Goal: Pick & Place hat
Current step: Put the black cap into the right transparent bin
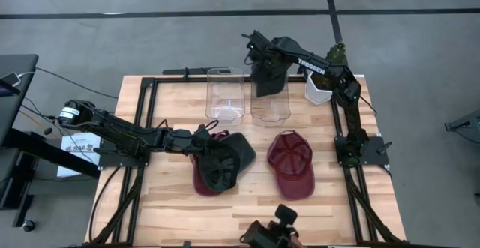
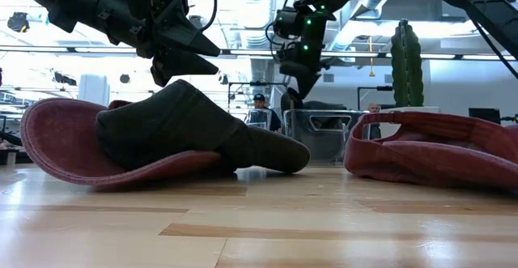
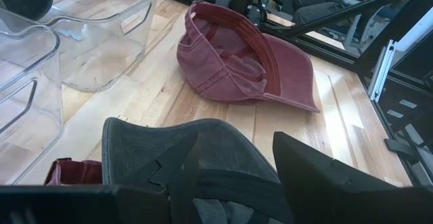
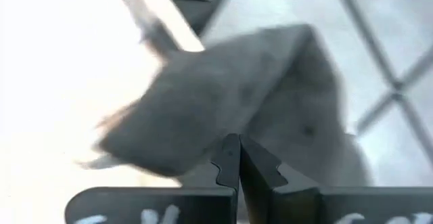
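Observation:
A dark grey hat (image 1: pixel 225 162) lies on top of a dark red hat (image 1: pixel 202 180) at the table's middle left. My left gripper (image 1: pixel 201 141) stands open just above it, its fingers (image 3: pixel 318 176) both above the hat. Whether they touch it, I cannot tell. A second dark red hat (image 1: pixel 291 164) lies upside down at the middle right, resting on its crown. At the back, my right gripper (image 1: pixel 264 61) is shut on another dark grey hat (image 1: pixel 270 79) above a clear bin (image 1: pixel 271 106). My right gripper pinches the dark grey hat's cloth (image 4: pixel 230 109) between its two shut fingers. They come from above, slanting down. The hat hangs below the fingers, lifted clear over the clear bin. Blur hides which part of the hat it has.
A second clear bin (image 1: pixel 225 94) stands left of the first. A white container (image 1: pixel 318 89) sits at the back right corner. The black frame rails (image 1: pixel 142 128) run along the table's sides. Bare wood shows along the near edge (image 1: pixel 225 218).

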